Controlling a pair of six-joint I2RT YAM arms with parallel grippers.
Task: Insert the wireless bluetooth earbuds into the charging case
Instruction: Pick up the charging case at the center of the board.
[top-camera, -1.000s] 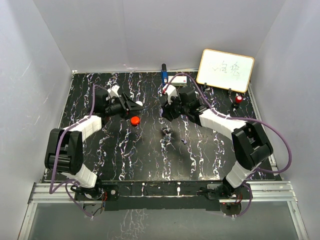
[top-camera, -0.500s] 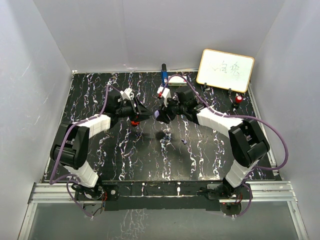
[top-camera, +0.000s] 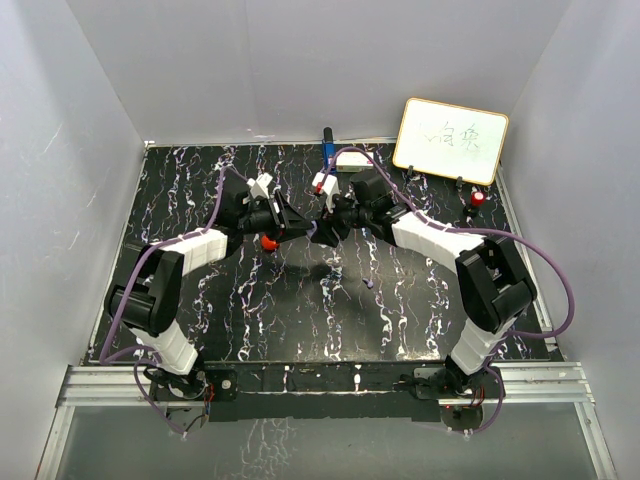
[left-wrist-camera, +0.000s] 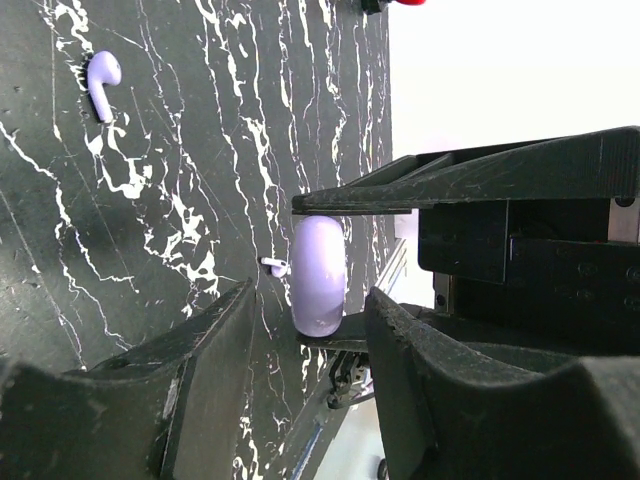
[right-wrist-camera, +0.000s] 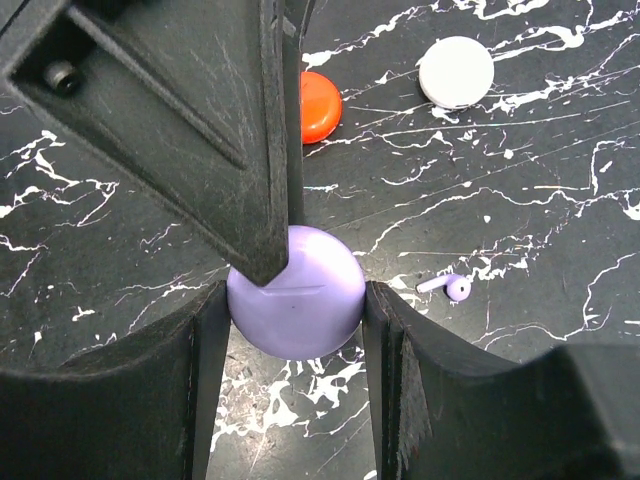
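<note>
Black marbled table (top-camera: 200, 320), purple case (right-wrist-camera: 293, 305) held up around upper centre of the overhead shot

Right fingers (right-wrist-camera: 195, 390) are clamped on the round case, one each side. Left fingers (left-wrist-camera: 210, 370) are apart, straddling its edge, can't tell if they actually touch it. Red puck (right-wrist-camera: 318, 105) and white puck (right-wrist-camera: 456, 72) sit higher up the right wrist frame. One earbud (right-wrist-camera: 447, 287) lies loose on the table just right of the case, another earbud (left-wrist-camera: 100, 80) upper left of the left wrist frame.

White arm shells (top-camera: 195, 248), black joints (top-camera: 140, 300), purple cables (top-camera: 572, 298); black scuffed tool fingers (right-wrist-camera: 480, 400).
</note>
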